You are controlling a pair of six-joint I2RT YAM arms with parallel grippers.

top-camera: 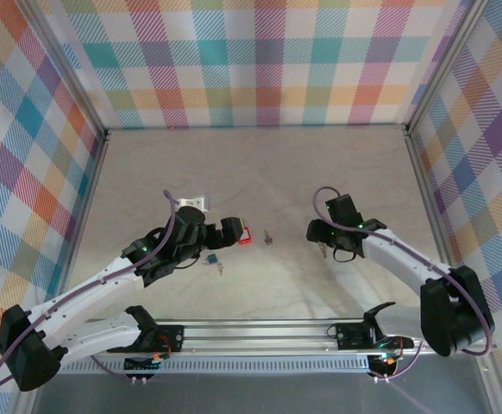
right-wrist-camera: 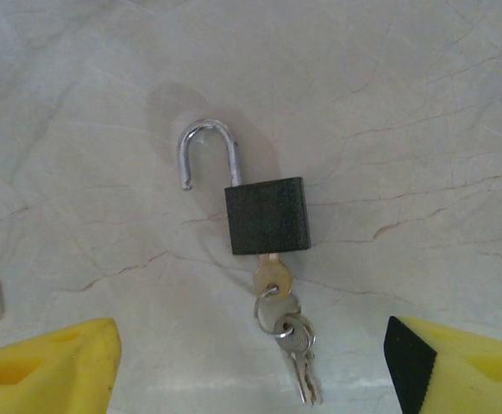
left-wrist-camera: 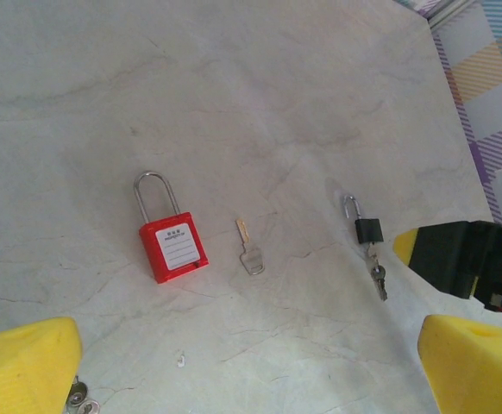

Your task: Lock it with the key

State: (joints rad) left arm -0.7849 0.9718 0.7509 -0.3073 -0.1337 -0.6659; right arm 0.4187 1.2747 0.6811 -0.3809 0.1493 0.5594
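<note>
The black padlock (right-wrist-camera: 266, 216) lies flat on the table (top-camera: 260, 164), a little right of the middle. Its shackle (right-wrist-camera: 208, 148) is swung open and points to the far side. A key (right-wrist-camera: 272, 278) sits in its near end, and a ring with more keys (right-wrist-camera: 296, 354) trails from it toward the arms. The right gripper (right-wrist-camera: 249, 366) hangs over this lock with its jaws wide and holding nothing, one yellow finger on each side. This placing probably serves to take the body or the key.

The left gripper (left-wrist-camera: 251, 375) is also wide and empty, near the red padlock (left-wrist-camera: 172, 246), whose shackle looks closed. A loose key (left-wrist-camera: 249, 252) lies between the two locks, apart from both.

Around the black padlock the table is bare on the far and right sides, so there seems to be room to press the shackle down. The walls (top-camera: 260, 69) stand well away. The two grippers are near each other, so the left one should keep to its own side.
</note>
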